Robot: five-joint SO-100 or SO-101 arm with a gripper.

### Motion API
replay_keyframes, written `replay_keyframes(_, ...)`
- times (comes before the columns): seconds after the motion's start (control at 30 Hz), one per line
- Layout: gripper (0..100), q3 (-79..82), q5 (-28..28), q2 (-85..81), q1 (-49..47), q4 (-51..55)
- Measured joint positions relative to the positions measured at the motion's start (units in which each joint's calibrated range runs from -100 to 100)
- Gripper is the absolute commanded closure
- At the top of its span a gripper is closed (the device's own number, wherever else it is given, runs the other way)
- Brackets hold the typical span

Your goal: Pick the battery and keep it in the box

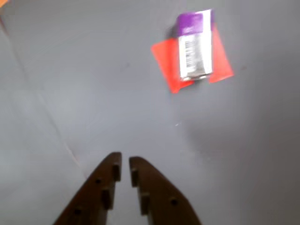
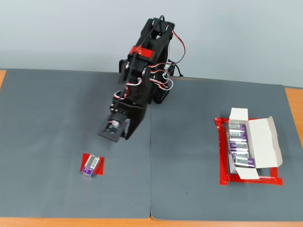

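At the lower left of the fixed view, we see the battery [image 2: 90,166] lying on its side on a small red tape marker [image 2: 99,165], on the grey mat that covers the counter [image 2: 47,198]. It has not been picked up. The gripper [image 2: 115,130] hangs above and to the right of it, near but apart, and holds nothing.

Far off at the right of the same view, the box [image 2: 258,146] sits open inside a red tape outline [image 2: 222,175], its long flap folded out to the right and its short flap up at the top. We count five purple cells [image 2: 239,146] already lined up in it. So we judge the task barely begun for this battery: the reach, the grasp, the carry across the mat and the drop into the box all remain.

From the wrist view, the battery [image 1: 194,46] shows in the upper right of the frame, purple end toward the top, with the red marker [image 1: 165,61] poking out on both sides. The two dark fingers [image 1: 107,187] rise from the bottom edge with only a thin gap between their tips, nearly closed and empty.

That view is soft and blurred, so the label print is unreadable. The fingers' bases are cut off by the bottom edge. In the fixed view the fingertips are hidden behind the gripper body, and we cannot tell how much room is left in the box.
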Motion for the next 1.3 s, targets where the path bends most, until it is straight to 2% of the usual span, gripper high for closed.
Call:
replay_keyframes(0.23, 98, -11.3, 0.2, 12.0, 4.0, 0.0)
replay_keyframes(0.5, 98, -19.7, 5.4, 21.5, 4.7, 0.0)
replay_keyframes(0.73, 98, -26.0, 6.9, 29.4, 4.6, 0.0)
replay_keyframes(1.2, 97, -31.5, 7.0, 39.4, 6.9, 0.0)
replay_keyframes(1.3, 97, -31.6, 8.4, 40.4, 7.1, 0.0)
